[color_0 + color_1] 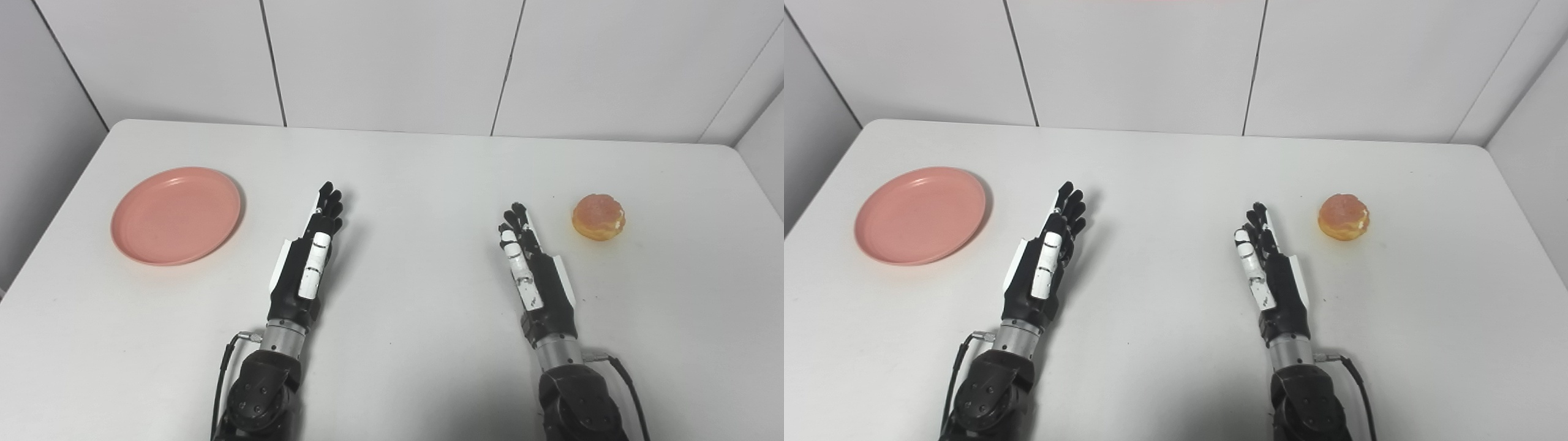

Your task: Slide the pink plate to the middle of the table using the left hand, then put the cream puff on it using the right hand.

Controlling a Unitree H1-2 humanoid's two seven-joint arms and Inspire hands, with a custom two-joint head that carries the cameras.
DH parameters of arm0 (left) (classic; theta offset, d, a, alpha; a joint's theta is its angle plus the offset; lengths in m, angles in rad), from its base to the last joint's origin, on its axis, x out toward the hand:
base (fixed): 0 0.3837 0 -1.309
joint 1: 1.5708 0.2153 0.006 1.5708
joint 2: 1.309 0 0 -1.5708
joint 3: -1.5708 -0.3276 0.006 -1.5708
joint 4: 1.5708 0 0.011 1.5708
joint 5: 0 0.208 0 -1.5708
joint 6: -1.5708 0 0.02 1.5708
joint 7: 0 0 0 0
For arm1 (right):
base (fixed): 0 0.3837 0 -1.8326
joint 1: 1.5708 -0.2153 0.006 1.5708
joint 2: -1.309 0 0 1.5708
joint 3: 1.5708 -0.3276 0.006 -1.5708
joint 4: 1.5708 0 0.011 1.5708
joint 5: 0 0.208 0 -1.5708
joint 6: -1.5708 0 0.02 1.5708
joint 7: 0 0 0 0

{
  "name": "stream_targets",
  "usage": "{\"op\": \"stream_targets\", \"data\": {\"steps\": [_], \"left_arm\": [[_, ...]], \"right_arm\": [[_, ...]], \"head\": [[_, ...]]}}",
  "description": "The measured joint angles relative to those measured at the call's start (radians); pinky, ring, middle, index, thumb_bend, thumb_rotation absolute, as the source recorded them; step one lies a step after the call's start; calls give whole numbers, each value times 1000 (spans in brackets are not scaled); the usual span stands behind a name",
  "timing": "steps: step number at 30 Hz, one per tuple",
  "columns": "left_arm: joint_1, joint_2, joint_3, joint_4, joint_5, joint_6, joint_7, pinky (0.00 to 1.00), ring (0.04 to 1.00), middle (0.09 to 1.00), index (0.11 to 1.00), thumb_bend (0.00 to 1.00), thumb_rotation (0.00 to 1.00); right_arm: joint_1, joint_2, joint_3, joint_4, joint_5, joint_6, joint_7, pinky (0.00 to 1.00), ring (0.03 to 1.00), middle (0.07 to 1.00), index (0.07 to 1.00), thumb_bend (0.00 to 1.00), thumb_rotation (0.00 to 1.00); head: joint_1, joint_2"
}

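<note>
A round pink plate [176, 214] lies empty on the white table [416, 177] at the far left. A golden cream puff [598, 217] sits on the table at the right. My left hand [312, 251] rests over the table to the right of the plate, well apart from it, fingers stretched out, holding nothing. My right hand [530, 260] rests to the left of the cream puff, a short gap away, fingers stretched out, holding nothing. Both hands point toward the far wall.
White wall panels [392, 61] stand right behind the table's far edge. The table's left and right edges lie near the plate and the cream puff. Bare tabletop lies between the two hands.
</note>
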Motion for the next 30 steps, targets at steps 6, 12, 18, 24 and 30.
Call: {"op": "stream_targets", "data": {"steps": [6,12,18,24,30], "left_arm": [[-2,-2,0,5,6,-6,5,982,1000,1000,1000,608,1000],[3,-15,0,-13,19,12,8,993,1000,1000,995,605,1000],[23,-53,3,-38,41,59,52,997,1000,1000,1000,624,1000],[17,-71,18,-37,43,65,72,992,993,991,975,619,1000],[-4,-87,56,-66,40,109,112,976,989,992,966,621,1000]], "right_arm": [[1,-4,-1,-1,4,0,1,973,960,970,983,545,844],[3,-21,-4,-4,4,0,3,965,949,965,974,557,867],[14,-31,-49,-31,78,0,12,951,929,945,949,568,729],[19,-45,-54,-35,107,0,31,972,953,969,970,556,783],[23,-62,-54,-34,119,0,54,1000,971,996,991,565,839]], "head": [[15,0],[184,-5],[247,-18],[314,-37],[341,-46]]}}
